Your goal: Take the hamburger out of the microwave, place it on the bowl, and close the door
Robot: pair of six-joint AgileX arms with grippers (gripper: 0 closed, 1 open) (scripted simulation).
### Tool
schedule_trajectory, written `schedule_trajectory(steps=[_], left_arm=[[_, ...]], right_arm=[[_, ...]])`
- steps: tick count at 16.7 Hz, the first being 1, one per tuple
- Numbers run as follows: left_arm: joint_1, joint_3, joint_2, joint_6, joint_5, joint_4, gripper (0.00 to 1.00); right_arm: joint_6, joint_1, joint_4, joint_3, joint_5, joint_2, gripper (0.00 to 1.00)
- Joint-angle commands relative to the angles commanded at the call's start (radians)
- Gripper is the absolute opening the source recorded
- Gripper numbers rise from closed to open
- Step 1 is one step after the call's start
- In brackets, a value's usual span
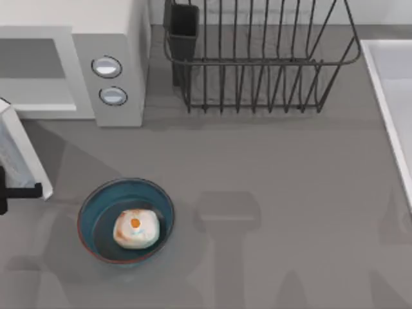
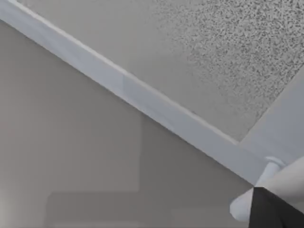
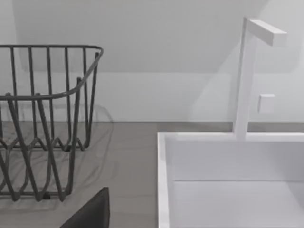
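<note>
The hamburger [image 1: 136, 228] lies inside the blue bowl [image 1: 90, 205] at the front left of the table. Behind it at the back left stands the microwave [image 1: 116, 38], and what shows of its cavity is bare. The door [image 1: 19, 154] is swung out at the left edge of the table, with my black left gripper beside it pointing right. The left wrist view looks closely at the door's speckled window [image 2: 228, 61] and white frame. A dark part of my left gripper sits at that view's corner. A dark piece of my right gripper [image 3: 90, 213] shows beside the rack.
A dark wire dish rack [image 1: 257, 61] with a cutlery cup [image 1: 183, 26] stands at the back middle. A white sink [image 1: 393, 109] with a tap [image 3: 247, 76] lies along the right side. Arm shadows fall on the front of the table.
</note>
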Motion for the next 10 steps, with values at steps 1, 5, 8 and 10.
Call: schedule_trajectory(steps=[1,5,8,10], left_arm=[[-0.004,0.03,0.055,-0.002,-0.002,0.02,0.0],[-0.021,0.153,0.291,-0.011,-0.012,0.106,0.0],[-0.03,0.214,0.379,-0.016,-0.018,0.15,0.0],[-0.031,0.221,0.388,-0.017,-0.019,0.155,0.0]], right_arm=[[0.0,0.0,0.0,0.0,0.0,0.0,1.0],[0.0,0.0,0.0,0.0,0.0,0.0,1.0],[0.0,0.0,0.0,0.0,0.0,0.0,1.0],[0.0,0.0,0.0,0.0,0.0,0.0,1.0]])
